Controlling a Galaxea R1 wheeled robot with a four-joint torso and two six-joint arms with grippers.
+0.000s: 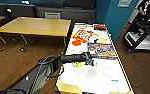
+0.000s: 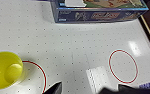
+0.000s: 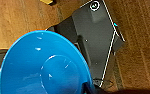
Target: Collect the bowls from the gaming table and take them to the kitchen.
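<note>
The left tool (image 1: 93, 61) is hovering over the white worktop (image 1: 96, 77) beside the yellow bowl (image 2: 4, 70) — jaws apart; the right tool's state I cannot tell — the blue bowl (image 3: 44, 66) is showing large above the wood floor (image 3: 16, 20).

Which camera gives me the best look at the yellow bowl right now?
The left wrist view: the yellow bowl shows large there, upright on the white table, overlapping a red circle. In the head view it is a small yellow spot partly hidden by the left arm.

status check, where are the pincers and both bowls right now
Left pincer over gaming table, above yellow bowl. Blue bowl close at right wrist, over wood floor. Game box well beyond yellow bowl.
</note>
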